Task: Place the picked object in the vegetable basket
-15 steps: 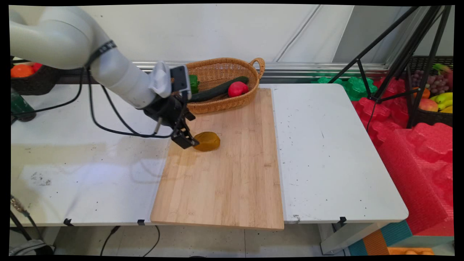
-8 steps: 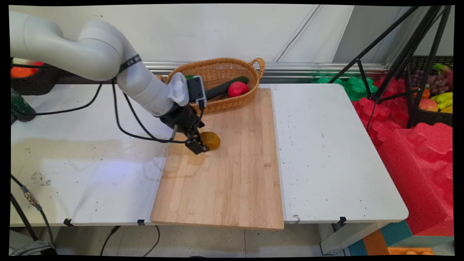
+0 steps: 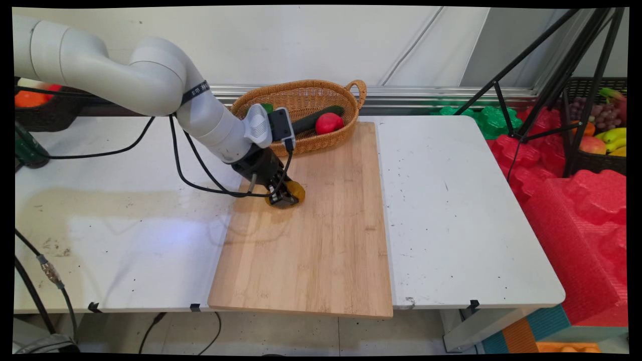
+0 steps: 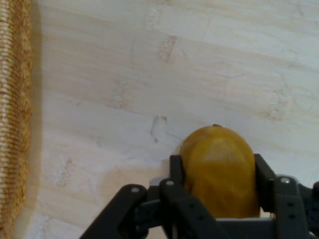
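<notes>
Fingers (image 4: 175,172) flank the mango (image 4: 219,169) on the board (image 3: 321,240) near its far-left corner, touching both sides; grip mid-body, squeeze gently.

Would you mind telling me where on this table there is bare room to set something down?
The cutting board's near half is bare, as is the white table right of it and left of it. It is crowded at the far end: the gripper straddles the yellow fruit, with the wicker basket behind.

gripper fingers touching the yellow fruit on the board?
Touching. Hand view: both fingers sit flush against the yellow fruit's sides, no gap showing; it lies on the wooden board.
</notes>
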### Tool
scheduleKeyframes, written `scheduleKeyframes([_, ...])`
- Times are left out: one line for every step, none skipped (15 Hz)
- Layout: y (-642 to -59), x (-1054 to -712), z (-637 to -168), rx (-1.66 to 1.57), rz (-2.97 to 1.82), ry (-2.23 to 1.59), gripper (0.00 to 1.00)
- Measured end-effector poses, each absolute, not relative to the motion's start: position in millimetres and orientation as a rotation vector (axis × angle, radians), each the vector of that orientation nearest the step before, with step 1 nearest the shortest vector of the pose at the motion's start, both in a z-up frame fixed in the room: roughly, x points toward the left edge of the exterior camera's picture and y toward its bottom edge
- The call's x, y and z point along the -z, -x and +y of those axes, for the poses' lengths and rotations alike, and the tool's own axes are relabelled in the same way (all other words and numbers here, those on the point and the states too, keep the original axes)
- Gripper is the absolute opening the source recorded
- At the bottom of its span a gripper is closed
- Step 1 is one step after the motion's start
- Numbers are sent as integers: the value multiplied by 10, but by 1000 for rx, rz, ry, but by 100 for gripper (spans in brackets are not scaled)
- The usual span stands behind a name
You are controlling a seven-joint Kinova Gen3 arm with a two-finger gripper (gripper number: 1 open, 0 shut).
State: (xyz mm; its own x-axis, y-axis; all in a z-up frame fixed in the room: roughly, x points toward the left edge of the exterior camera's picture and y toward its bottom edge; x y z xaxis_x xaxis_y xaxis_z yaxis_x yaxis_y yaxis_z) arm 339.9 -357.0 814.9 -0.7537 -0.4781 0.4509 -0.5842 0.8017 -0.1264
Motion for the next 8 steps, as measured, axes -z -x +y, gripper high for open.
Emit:
scheduleKeyframes([-3398, -8167, -3574, -368, -2584, -795, 0])
scheduleKeyframes([-3397, -8213, -3574, -373, -2574, -787, 0])
scheduleKeyframes([-3399, -8263, -3575, -378, -2564, -782, 0])
scheduleKeyframes([-3405, -8338, -3573, -386, -2547, -776, 0])
scheduleKeyframes([-3410, -8432, -3577, -395, -2526, -768, 0])
scheduleKeyframes([-3413, -8524, -3581, -405, -2505, -759, 0])
scheduleKeyframes([-3418, -8648, -3594, -421, -2476, -749, 0])
scheduleKeyframes([-3425, -8782, -3616, -441, -2443, -741, 0])
